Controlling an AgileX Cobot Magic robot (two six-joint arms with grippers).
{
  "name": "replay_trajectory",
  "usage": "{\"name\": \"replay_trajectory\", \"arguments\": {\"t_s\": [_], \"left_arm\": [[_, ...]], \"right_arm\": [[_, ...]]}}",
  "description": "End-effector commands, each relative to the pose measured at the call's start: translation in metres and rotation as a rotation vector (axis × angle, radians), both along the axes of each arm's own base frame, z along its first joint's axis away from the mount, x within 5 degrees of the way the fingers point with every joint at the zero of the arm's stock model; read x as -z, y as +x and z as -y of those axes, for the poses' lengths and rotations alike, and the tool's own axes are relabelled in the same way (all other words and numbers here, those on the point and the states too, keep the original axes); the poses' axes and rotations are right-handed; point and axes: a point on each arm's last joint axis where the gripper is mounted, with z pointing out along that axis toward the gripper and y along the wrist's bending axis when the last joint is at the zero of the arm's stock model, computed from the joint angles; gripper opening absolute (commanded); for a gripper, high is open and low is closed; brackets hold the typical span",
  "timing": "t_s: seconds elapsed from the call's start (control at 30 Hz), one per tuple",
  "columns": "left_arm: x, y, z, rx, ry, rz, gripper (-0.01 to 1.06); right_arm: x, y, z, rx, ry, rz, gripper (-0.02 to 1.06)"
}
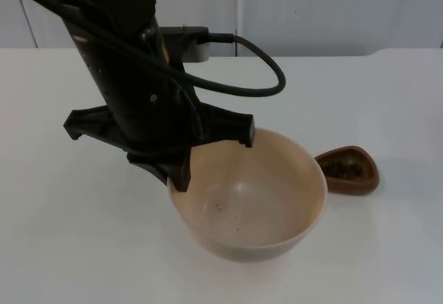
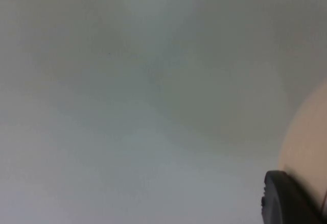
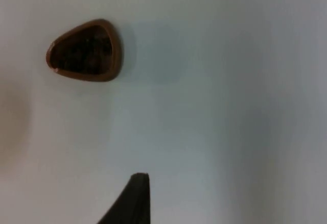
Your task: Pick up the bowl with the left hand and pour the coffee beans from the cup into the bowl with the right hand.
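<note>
A large cream bowl (image 1: pixel 256 200) hangs near the middle of the table, seemingly raised off it. My left gripper (image 1: pixel 180 178) is shut on the bowl's left rim, one black finger reaching inside. The bowl's interior is nearly bare, with a couple of tiny dark specks. In the left wrist view the bowl's outer wall (image 2: pixel 309 137) curves beside a black fingertip (image 2: pixel 286 201). A small brown cup (image 1: pixel 349 170) with dark coffee beans stands on the table just right of the bowl. My right gripper (image 3: pixel 134 198) hovers above the table, well apart from the cup (image 3: pixel 86 50).
The white table (image 1: pixel 83 235) stretches around the bowl and ends at the grey partition wall (image 1: pixel 332 6) behind. The left arm (image 1: pixel 118 75) slants down from the upper left, covering the table behind the bowl.
</note>
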Motion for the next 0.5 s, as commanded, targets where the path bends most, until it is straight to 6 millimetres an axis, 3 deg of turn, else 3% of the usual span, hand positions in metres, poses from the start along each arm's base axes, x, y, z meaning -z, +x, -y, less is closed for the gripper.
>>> {"name": "replay_trajectory", "arguments": {"t_s": [0.0, 0.23, 0.47], "left_arm": [[-0.003, -0.002, 0.000, -0.004, -0.005, 0.004, 0.00], [-0.003, -0.002, 0.000, -0.004, -0.005, 0.004, 0.00], [-0.003, -0.002, 0.000, -0.005, -0.006, 0.003, 0.00]], "right_arm": [[0.007, 0.009, -0.001, -0.008, 0.013, -0.033, 1.05], [0.029, 0.026, -0.010, -0.034, 0.025, -0.110, 1.05], [0.053, 0.048, -0.054, -0.186, -0.012, -0.086, 1.05]]}}
